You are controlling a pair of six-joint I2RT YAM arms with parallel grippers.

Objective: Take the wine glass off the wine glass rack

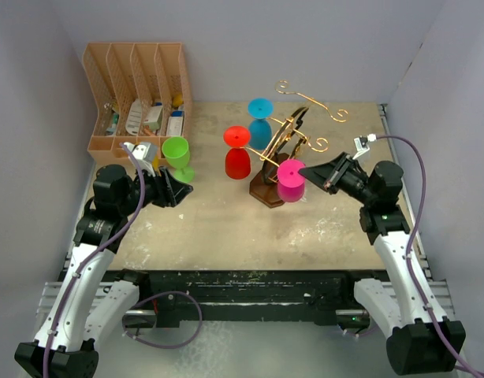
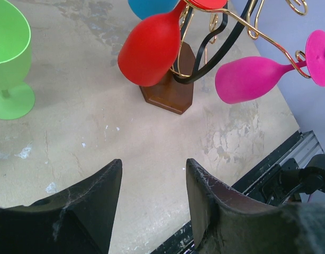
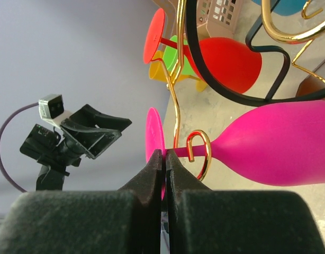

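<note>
hanging right of centre, the pink wine glass (image 3: 279, 145) is being clenched at its foot by the right gripper (image 3: 165, 157).

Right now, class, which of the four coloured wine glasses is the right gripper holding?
The pink wine glass: the right gripper is shut on its foot. Nothing grips the red glass, blue glass or green glass.

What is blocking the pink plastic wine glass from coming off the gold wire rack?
Only the gold wire rack's own curled hook, looped around the pink wine glass stem beside the shut right gripper. The red plastic glass hangs apart from it.
</note>
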